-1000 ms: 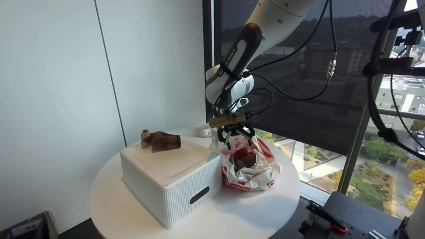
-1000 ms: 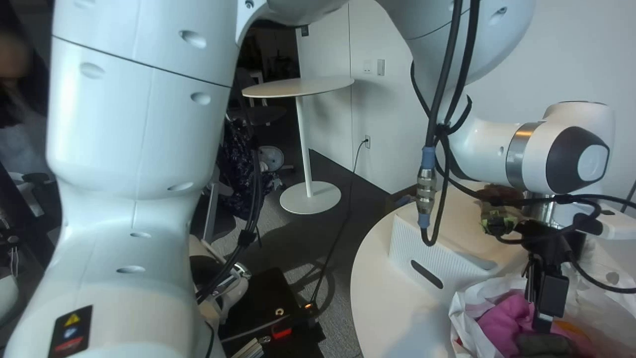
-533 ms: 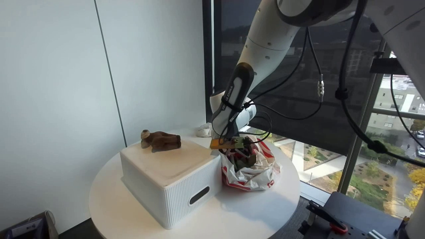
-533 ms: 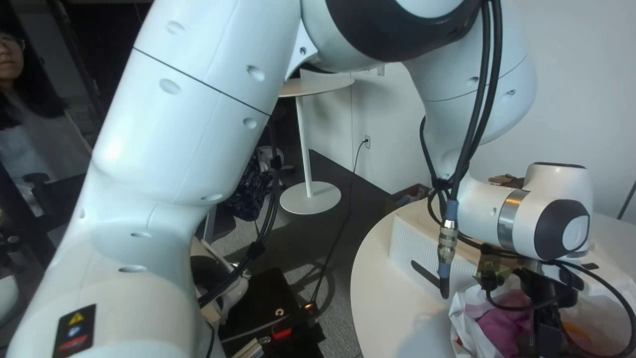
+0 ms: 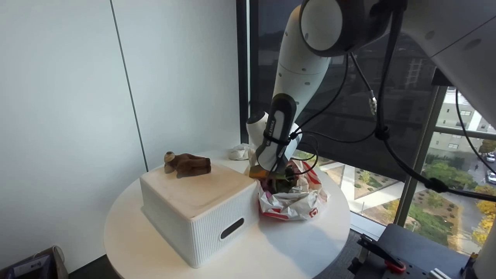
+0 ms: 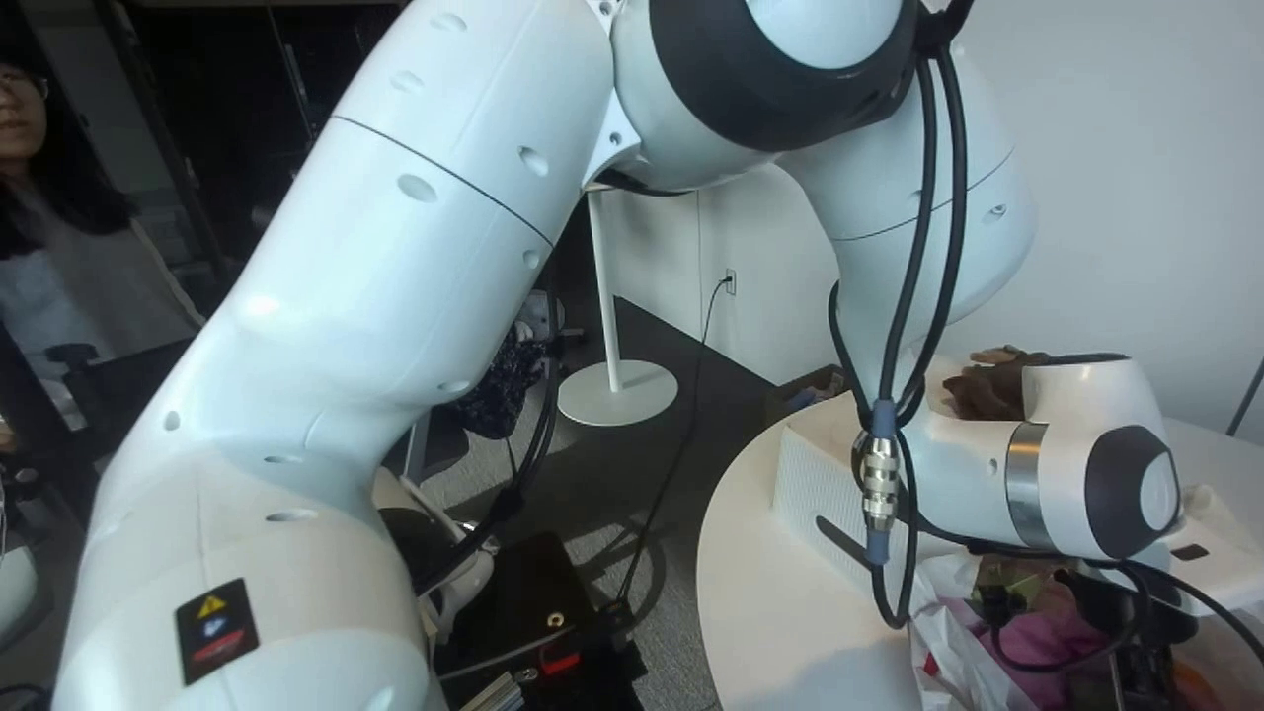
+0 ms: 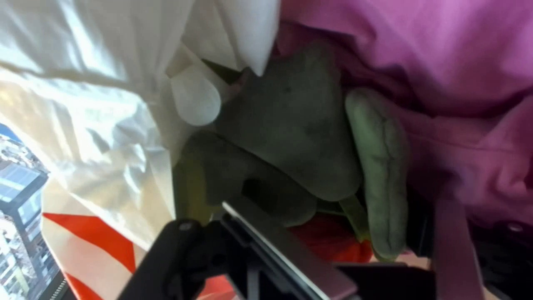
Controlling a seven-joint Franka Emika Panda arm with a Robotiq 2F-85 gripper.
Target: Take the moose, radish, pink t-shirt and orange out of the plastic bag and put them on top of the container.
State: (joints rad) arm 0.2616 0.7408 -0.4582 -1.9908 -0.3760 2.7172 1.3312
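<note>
Wrist view: fingers (image 7: 293,250) loaded?

— Nothing gripped; they are spread, the presumed radish (image 7: 300,133) seen partly between them, inside the plastic bag (image 7: 108,125).

— Step?

— Radish pick, apparently; moose (image 5: 190,163) is already placed on the container (image 5: 209,193). Leaves (image 7: 379,179) to be clamped next, pink t-shirt (image 7: 449,62) avoided.

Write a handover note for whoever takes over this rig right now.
Gripper: open, inside the plastic bag, at the leafy plush that is probably the radish; nothing looks grasped.
Things: moose lying on the container; pink t-shirt in the bag beside the probable radish; orange not clearly identifiable.
Done: moose out and on the container.
Left: radish, pink t-shirt and, once located, orange.
</note>
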